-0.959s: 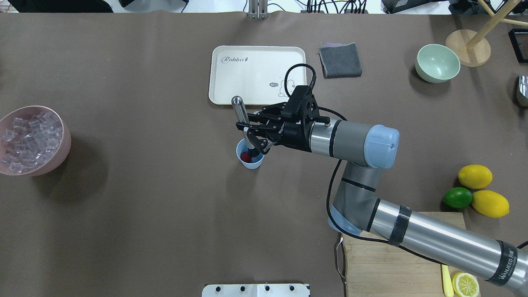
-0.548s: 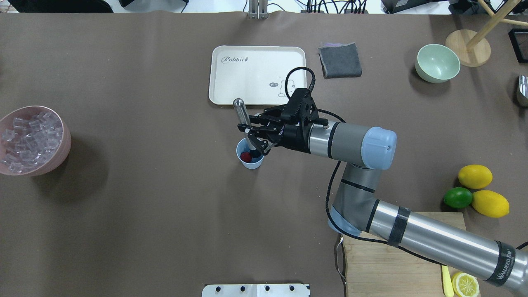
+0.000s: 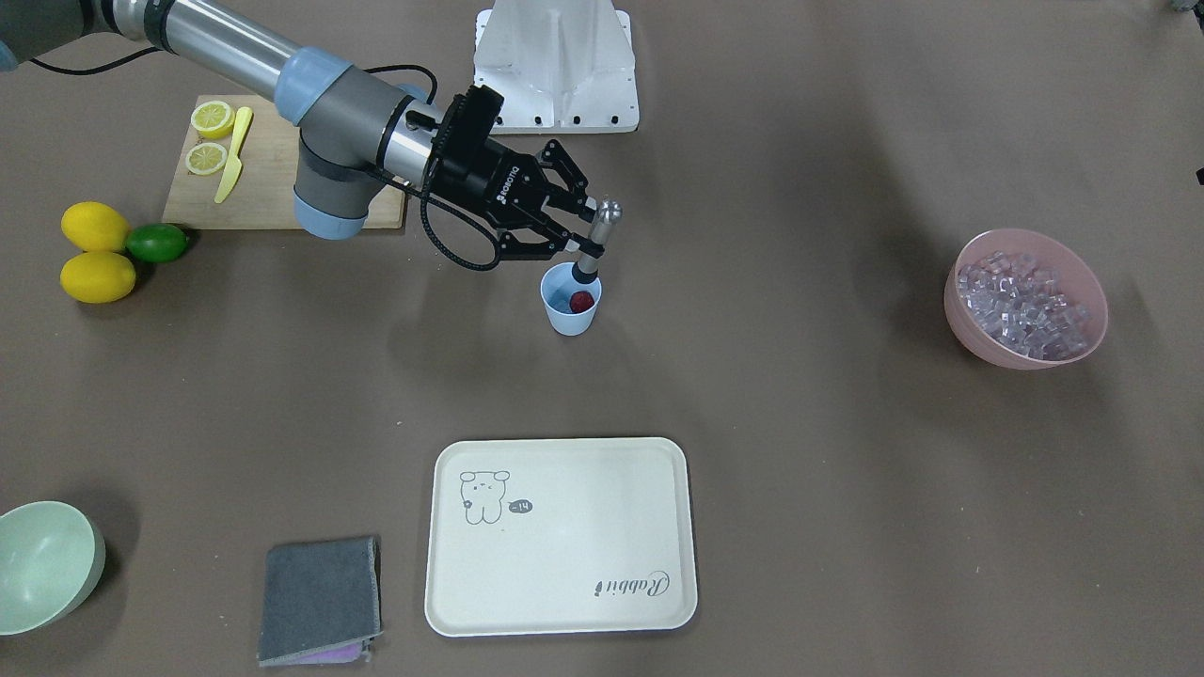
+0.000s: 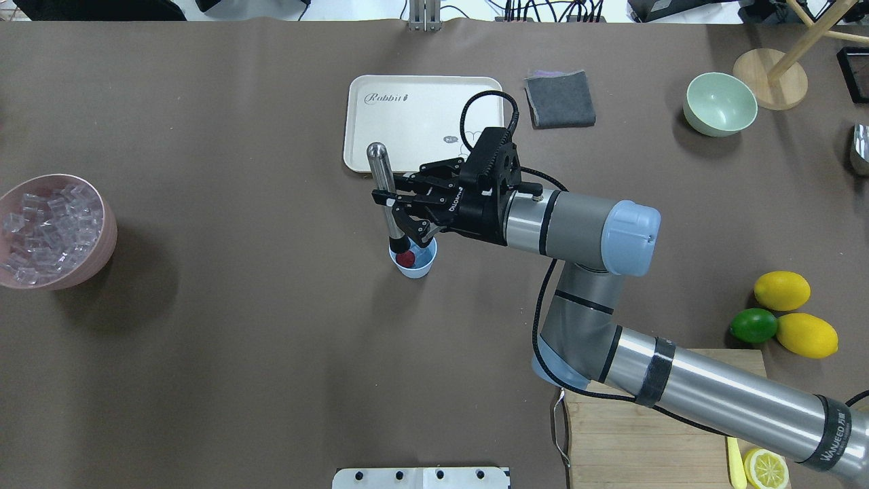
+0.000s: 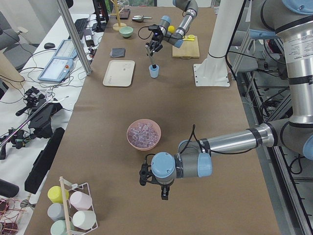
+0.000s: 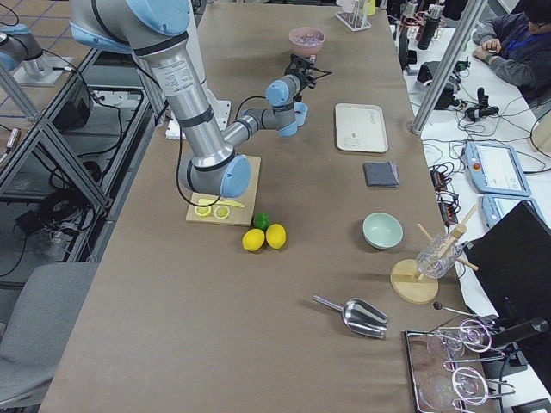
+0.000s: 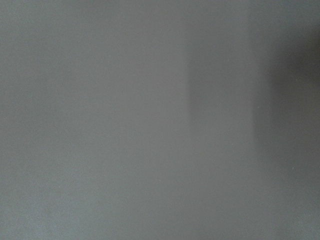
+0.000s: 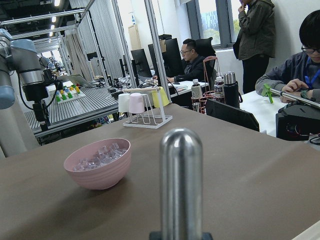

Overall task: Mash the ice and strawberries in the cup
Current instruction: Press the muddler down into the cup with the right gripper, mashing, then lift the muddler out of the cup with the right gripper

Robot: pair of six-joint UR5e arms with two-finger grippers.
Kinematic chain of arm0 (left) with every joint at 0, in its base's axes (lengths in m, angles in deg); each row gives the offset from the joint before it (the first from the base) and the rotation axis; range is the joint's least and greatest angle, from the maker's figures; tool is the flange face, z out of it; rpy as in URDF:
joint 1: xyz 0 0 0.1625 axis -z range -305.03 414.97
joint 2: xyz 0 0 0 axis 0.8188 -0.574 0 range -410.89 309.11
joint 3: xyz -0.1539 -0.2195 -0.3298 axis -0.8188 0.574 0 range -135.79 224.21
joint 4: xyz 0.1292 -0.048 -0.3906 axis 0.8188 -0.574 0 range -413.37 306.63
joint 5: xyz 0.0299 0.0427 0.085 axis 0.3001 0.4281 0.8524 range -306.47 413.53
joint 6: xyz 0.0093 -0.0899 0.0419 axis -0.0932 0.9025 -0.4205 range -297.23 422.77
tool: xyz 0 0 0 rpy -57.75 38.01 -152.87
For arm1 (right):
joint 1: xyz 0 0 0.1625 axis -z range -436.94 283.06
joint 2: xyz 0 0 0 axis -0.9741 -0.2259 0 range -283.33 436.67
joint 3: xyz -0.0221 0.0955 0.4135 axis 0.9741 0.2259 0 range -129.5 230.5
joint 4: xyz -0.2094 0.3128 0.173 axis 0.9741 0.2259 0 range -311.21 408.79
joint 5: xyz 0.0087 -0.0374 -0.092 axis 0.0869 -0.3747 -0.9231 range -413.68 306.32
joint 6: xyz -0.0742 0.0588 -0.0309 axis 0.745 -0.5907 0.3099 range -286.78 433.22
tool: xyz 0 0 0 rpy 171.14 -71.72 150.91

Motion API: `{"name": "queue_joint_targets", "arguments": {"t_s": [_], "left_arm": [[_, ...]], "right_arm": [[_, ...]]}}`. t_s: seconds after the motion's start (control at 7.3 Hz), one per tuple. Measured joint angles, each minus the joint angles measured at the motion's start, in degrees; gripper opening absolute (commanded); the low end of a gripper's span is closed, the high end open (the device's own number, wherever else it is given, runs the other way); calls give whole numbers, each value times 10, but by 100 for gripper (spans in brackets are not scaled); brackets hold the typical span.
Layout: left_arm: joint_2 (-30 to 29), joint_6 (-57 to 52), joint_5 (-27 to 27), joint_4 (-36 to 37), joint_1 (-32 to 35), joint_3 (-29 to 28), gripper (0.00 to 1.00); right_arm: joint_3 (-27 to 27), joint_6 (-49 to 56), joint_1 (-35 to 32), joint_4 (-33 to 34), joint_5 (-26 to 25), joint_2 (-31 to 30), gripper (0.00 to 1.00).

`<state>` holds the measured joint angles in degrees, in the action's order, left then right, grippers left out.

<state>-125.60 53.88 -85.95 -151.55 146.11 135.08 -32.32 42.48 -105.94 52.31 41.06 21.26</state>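
One strawberry (image 4: 405,258) in cup (image 4: 419,269), masher at the rim

Right tool (image 4: 390,204) was clamped on the shaft of a metal masher (image 4: 379,173), held near upright. Its dark lower end sat at the cup's mouth, just above the strawberry. Cup stood on the tabletop (image 4: 237,339), near the cream tray (image 4: 407,122). Ice (image 4: 47,227) lay heaped in the pink bowl (image 4: 103,255), well apart from the cup, toward the robot's left. Left tool (image 5: 164,193) showed only in the left side view, low over the tabletop; fingers were wide apart.
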Motion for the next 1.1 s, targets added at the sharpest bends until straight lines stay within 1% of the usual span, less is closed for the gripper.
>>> {"name": "queue_joint_targets", "arguments": {"t_s": [0.14,0.55,0.68,0.82,1.1], "left_arm": [[0,0,0,0,0,0,98],[0,-1,0,0,0,1,98],[0,-1,0,0,0,1,98],[0,0,0,-1,0,1,98],[0,0,0,0,0,1,98]], "right_arm": [[2,-1,0,0,-1,-2,0],[55,4,5,0,-12,-11,0],[62,4,9,0,-16,-11,0],[57,1,11,3,-18,-8,0],[13,-20,7,25,-18,-5,0]]}}
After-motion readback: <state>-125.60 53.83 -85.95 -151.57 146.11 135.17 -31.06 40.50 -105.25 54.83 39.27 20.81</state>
